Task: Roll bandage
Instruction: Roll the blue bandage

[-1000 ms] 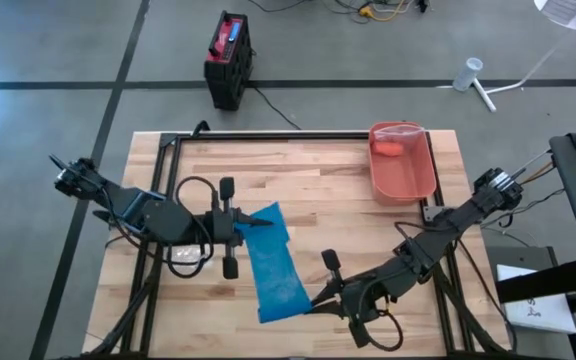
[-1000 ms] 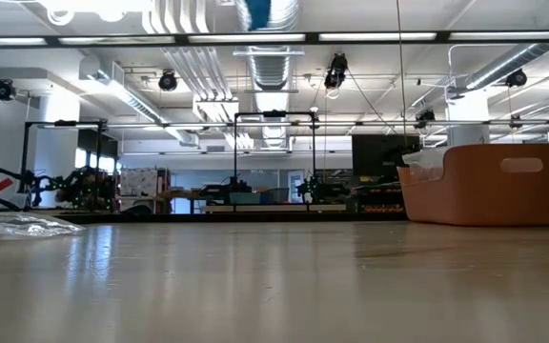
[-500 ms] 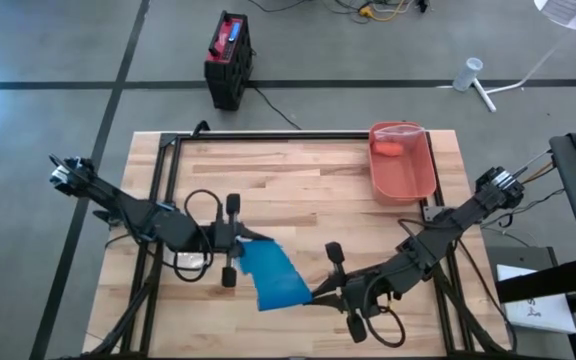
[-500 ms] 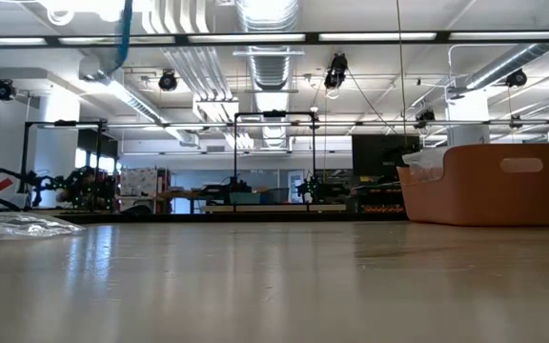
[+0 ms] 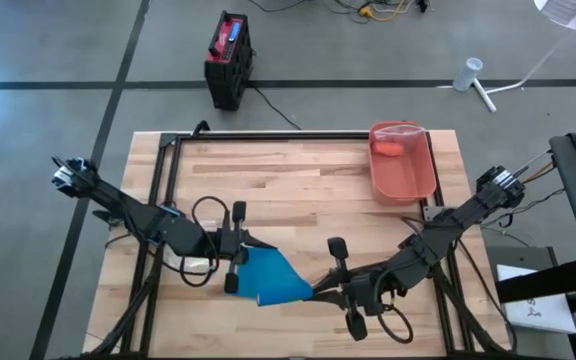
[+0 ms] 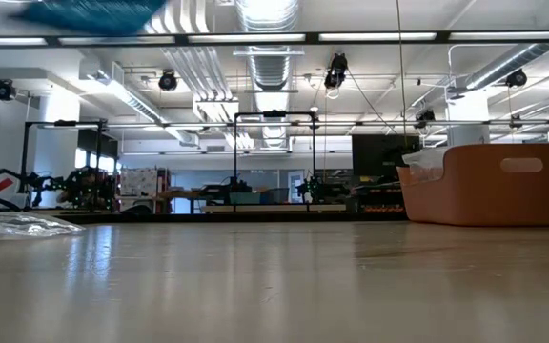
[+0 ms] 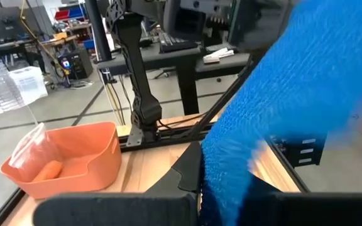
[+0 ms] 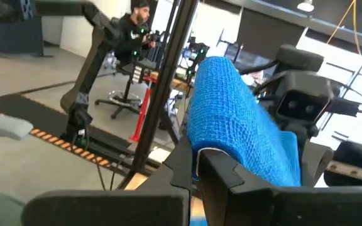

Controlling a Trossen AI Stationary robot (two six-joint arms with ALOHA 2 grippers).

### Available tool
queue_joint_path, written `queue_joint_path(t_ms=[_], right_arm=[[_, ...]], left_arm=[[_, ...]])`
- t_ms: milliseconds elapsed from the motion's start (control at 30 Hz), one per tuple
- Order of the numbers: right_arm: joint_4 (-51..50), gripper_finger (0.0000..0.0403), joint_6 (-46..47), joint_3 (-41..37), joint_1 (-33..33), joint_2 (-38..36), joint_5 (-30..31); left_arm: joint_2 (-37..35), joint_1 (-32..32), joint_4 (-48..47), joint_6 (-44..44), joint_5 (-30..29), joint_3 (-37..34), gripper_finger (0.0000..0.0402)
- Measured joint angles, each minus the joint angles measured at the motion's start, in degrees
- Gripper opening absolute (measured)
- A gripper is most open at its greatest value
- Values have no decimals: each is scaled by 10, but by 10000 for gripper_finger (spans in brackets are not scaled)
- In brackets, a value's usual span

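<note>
A blue mesh bandage (image 5: 268, 278) hangs in the air over the table's near middle, stretched between my two grippers. My left gripper (image 5: 249, 250) is shut on its far-left end and my right gripper (image 5: 314, 293) is shut on its near-right end. The left wrist view shows the bandage (image 7: 281, 94) rising as a broad band from the fingers. In the right wrist view the bandage (image 8: 231, 119) arches over in a rounded fold toward the left arm. In the low view only a blur of the bandage (image 6: 93, 11) shows, high above the tabletop. My left gripper pinches the bandage's far-left end (image 7: 213, 182) between its two fingers, which come in about level from the table's left. The bandage is lifted clear of the table and runs across to the other gripper. My right gripper pinches the bandage's near-right end (image 8: 201, 149) between its two fingers, which come in about level from the table's right. The cloth bends over in a rounded fold just past the fingers. It is clear of the table.
An orange bin (image 5: 415, 180) with an orange thing (image 5: 390, 148) inside stands at the table's far right. A clear plastic bag (image 5: 183, 260) lies on the table under the left arm. A person (image 8: 131, 31) sits in the room beyond.
My left gripper has sunk and gone toward the table's near edge, closer to my right gripper, with its wrist turned a little. The bandage, a long strip a second ago, now spans a shorter gap and shows broader and looser between the two holds.
</note>
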Motion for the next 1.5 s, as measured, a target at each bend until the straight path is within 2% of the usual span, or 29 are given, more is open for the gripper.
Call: queue_joint_path(t_ms=[267, 400, 500, 667, 967, 1067, 1133, 1367, 1500], right_arm=[[26, 8, -6, 0, 0, -3, 0], [50, 8, 21, 0, 0, -3, 1], [59, 8, 63, 0, -3, -4, 1], [92, 8, 229, 0, -23, -4, -2], [133, 8, 306, 0, -35, -4, -3], [129, 8, 282, 0, -34, -4, 11], [120, 8, 248, 0, -34, -6, 43], [94, 8, 60, 0, -33, -12, 158], [94, 8, -3, 0, -33, -12, 178]], left_arm=[[8, 0, -1, -3, -1, 0, 0], [14, 0, 0, -3, -27, 0, 0], [16, 1, 7, 5, -64, 0, 0], [16, 4, 26, 23, -123, 0, 0], [16, 4, -24, 34, -215, 0, 0], [14, 4, -29, 34, -227, 0, 0], [13, 4, -28, 30, -221, 0, 1], [4, -18, -29, -19, -183, 0, 16], [-3, -31, -28, -43, -157, 0, 25]])
